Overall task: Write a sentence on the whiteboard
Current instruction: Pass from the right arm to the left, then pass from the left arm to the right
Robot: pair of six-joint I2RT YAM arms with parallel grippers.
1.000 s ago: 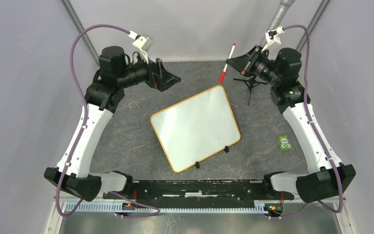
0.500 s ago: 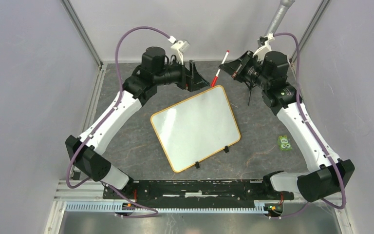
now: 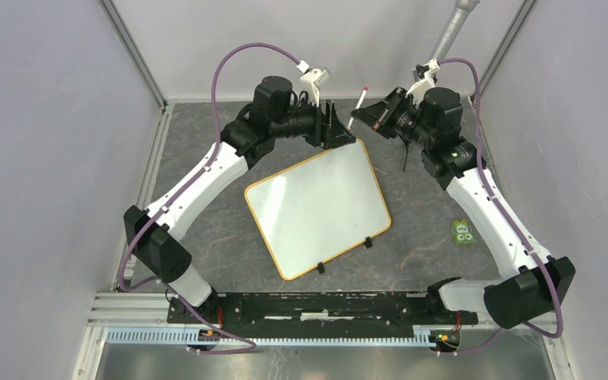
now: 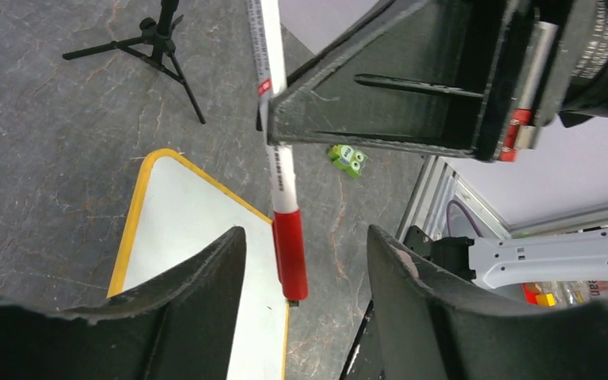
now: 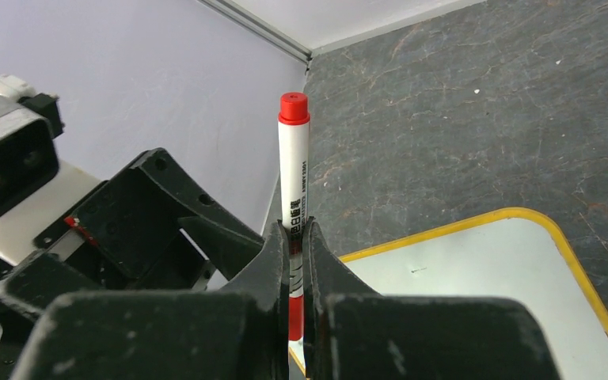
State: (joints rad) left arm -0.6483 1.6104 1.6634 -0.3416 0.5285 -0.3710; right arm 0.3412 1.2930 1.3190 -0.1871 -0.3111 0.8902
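The whiteboard (image 3: 317, 210) lies flat mid-table with a yellow rim and two black clips on its near edge. Its face is blank; no red sentence shows on it. My right gripper (image 3: 366, 117) is shut on a white marker (image 3: 357, 109) with a red cap, held in the air over the board's far corner. In the right wrist view the marker (image 5: 294, 170) stands up between the closed fingers (image 5: 273, 261). My left gripper (image 3: 340, 131) is open, facing the right one. In the left wrist view the red cap (image 4: 289, 253) hangs between its spread fingers (image 4: 206, 277), untouched, over the board (image 4: 194, 237).
A small black tripod (image 3: 406, 144) stands just behind the right gripper and also shows in the left wrist view (image 4: 158, 39). A small green packet (image 3: 463, 231) lies right of the board. A grey pole (image 3: 453, 28) rises at the back right. Walls close in on both sides.
My left arm has swung right and forward until its open gripper reaches the marker's cap. My right gripper has carried the marker left to meet it.
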